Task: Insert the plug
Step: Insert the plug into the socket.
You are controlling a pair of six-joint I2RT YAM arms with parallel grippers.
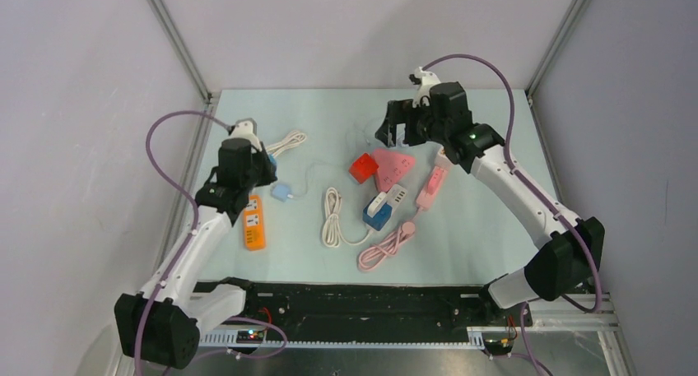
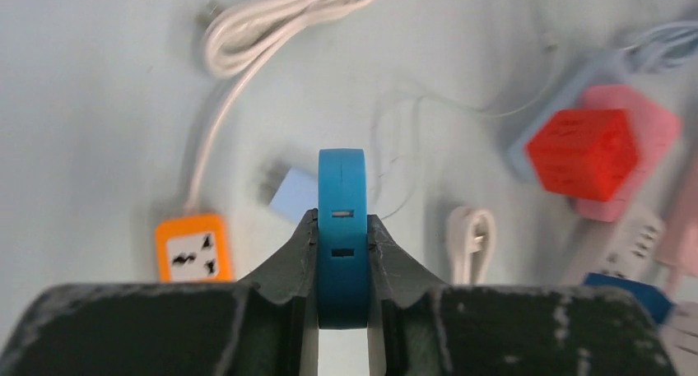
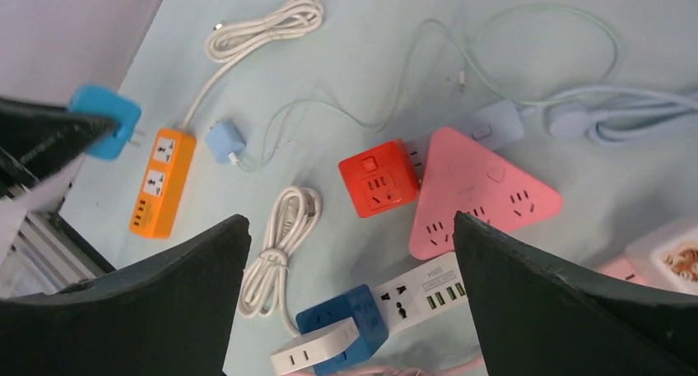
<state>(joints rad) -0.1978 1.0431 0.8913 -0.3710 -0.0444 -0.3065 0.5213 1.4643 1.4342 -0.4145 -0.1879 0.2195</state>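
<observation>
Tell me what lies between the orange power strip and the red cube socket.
A small pale blue charger lies there, with a coiled white cable slightly off the line; the right wrist view shows both.

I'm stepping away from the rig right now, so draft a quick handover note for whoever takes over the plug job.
Left tool: shut on the blue plug, held off the table.
Right tool: open, empty, over the red socket cube.
Orange power strip: flat on the table near the left tool, sockets up.
Done: plug grasped. Left: insert it; it is in no socket yet.
</observation>
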